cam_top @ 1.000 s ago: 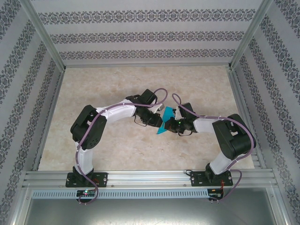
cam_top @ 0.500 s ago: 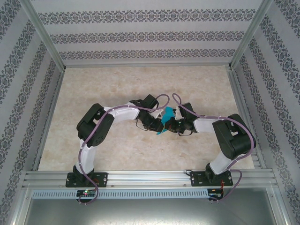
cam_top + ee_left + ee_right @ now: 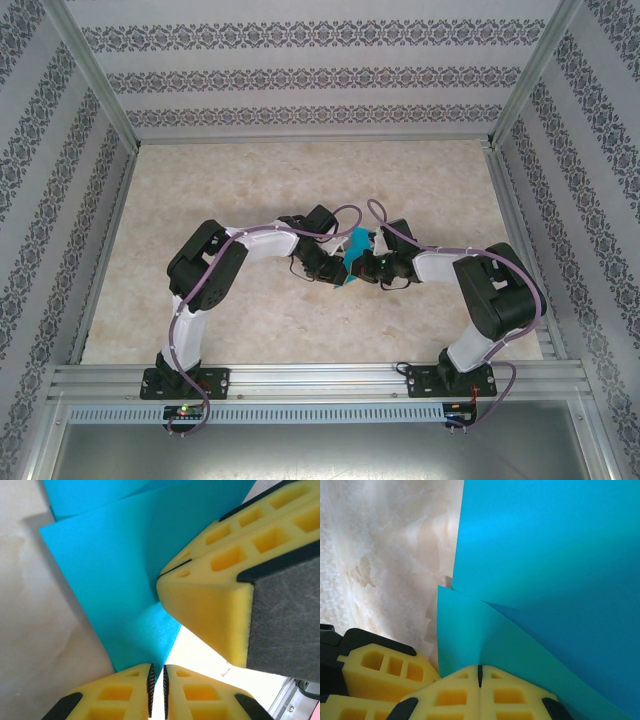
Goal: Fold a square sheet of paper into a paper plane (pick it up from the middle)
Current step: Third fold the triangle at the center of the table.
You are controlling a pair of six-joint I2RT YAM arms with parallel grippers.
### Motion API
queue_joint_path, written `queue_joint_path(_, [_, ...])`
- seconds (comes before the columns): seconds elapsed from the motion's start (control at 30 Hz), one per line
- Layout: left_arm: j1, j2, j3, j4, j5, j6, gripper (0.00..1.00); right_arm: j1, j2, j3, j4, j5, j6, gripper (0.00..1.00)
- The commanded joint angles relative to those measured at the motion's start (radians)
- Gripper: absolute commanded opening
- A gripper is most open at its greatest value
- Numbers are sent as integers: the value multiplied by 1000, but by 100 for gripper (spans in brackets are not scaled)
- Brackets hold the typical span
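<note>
The right gripper (image 3: 480, 670) has its jaws pressed together on the paper (image 3: 545, 555), and a folded flap runs down into the seam between its yellow fingers. In the left wrist view, the left gripper (image 3: 157, 672) sits at the bottom edge with its jaws almost together, leaving only a thin slit. The paper's lower tip reaches that slit but is not pinched there. The right gripper's fingers (image 3: 210, 595) cross the upper right of this view, clamped on the sheet's edge.

From above, the paper lies on the tabletop (image 3: 250, 180) at the centre of the frame, held by the right gripper. The tabletop is pale, marbled beige. It is boxed in by patterned wallpaper walls (image 3: 320, 75) and aluminium rails (image 3: 320, 375) along the near edge.

The left arm (image 3: 205, 270) rises from its base at lower left, bends at the elbow and reaches right. The right arm (image 3: 495, 290) does the same from lower right, reaching left. The two wrists meet at the paper.
</note>
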Motion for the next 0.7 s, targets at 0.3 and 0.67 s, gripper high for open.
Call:
queue_joint_path(0.3, [-9,63,-11,-20,-71,54,18,-30,-50,-17,-46,2,-3,10])
queue_joint_path(0.67, [7,75,-40,-2,-56,59,18,-109,-56,-2,-87,67,-43,13])
